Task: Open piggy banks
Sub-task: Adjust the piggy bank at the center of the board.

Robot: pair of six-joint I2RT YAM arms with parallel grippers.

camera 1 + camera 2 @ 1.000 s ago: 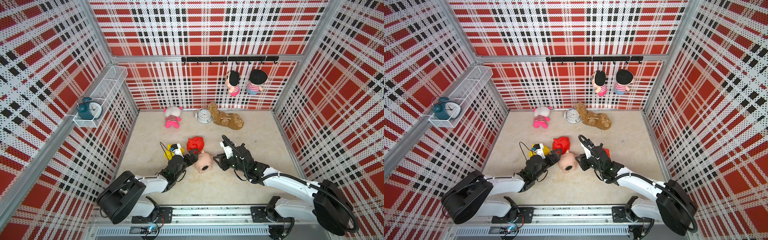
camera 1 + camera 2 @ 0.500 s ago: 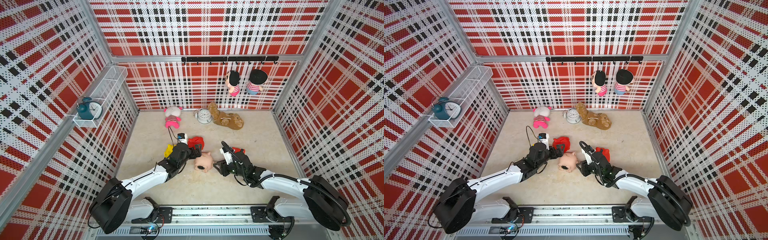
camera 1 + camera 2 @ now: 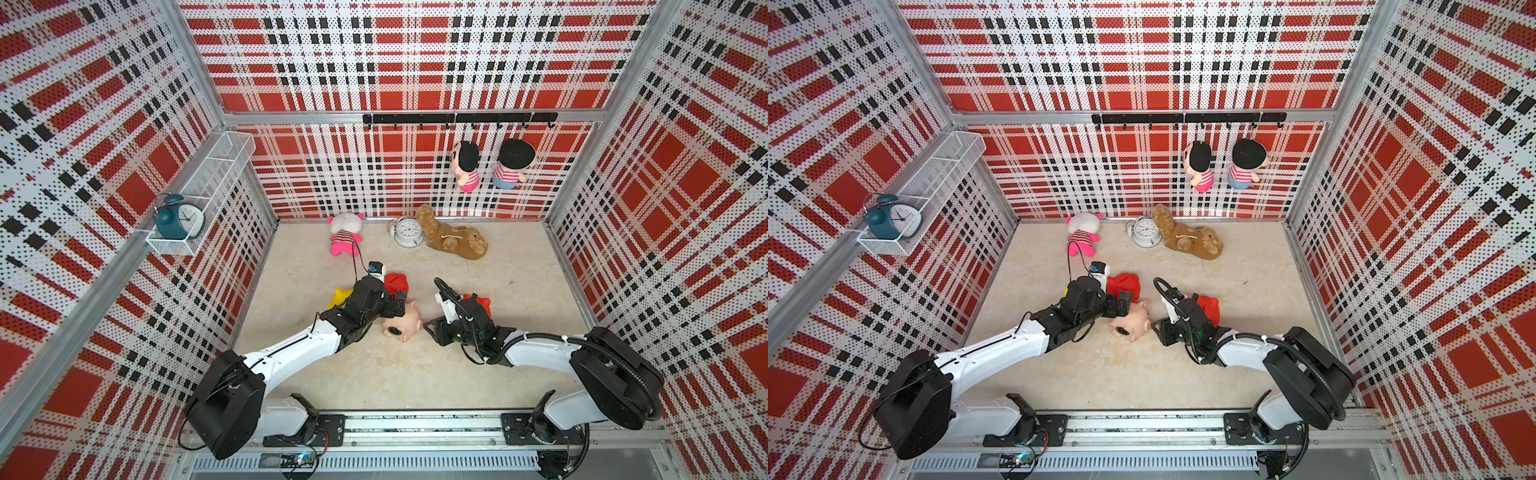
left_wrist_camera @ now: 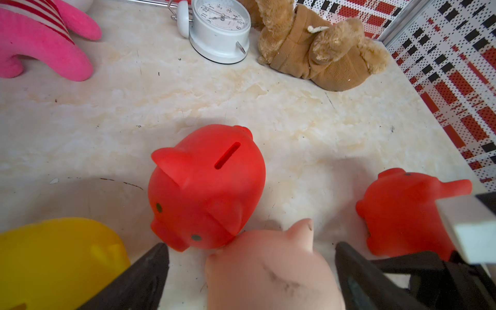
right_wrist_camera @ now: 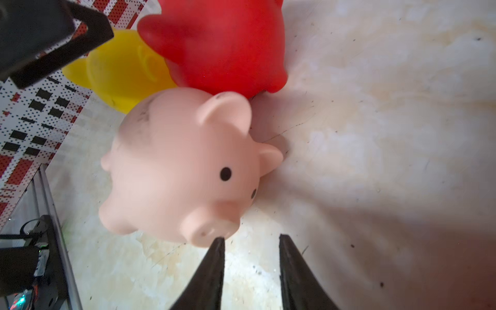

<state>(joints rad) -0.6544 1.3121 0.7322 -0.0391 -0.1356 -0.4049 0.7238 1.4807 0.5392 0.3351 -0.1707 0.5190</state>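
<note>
Straddling: left gripper (image 4: pixel 251 245) hangs over the pale pink glossy plastic piggy bank (image 4: pixel 271 268), jaws spread wide. 1 finger (image 4: pixel 145 271) stands clear of it; contact on the other side is too close to call. No pinch.
Right side: right gripper (image 5: pixel 251 237) is low over the table, jaws part-way apart with nothing between them. 1 fingertip (image 5: pixel 218 243) is at the pink pig's snout; touching or just short, cannot tell.
Pink pig pose: on its side mid-table, between the 2 grippers, snout toward the right gripper. The round black belly plug (image 3: pixel 392 331) faces near-left.
Red pig 1: left red glossy plastic piggy bank (image 4: pixel 206 188) is upright with its coin slot (image 4: pixel 228 155) up, just far of the pink pig and touching it.
Red pig 2: right red glossy plastic piggy bank (image 3: pixel 482 303) sits right of the pink pig, just far of the right wrist, apart from the other 3.
Yellow pig: yellow glossy plastic piggy bank (image 3: pixel 340 296) sits left of red pig 1, partly hidden by the left arm.
Far wall, left to right: pink-and-white striped plush toy (image 3: pixel 345 235), white round alarm clock (image 3: pixel 409 232), brown plush dog (image 3: pixel 453 239).
Surface: beige marbled tabletop (image 3: pixel 415 374).
</note>
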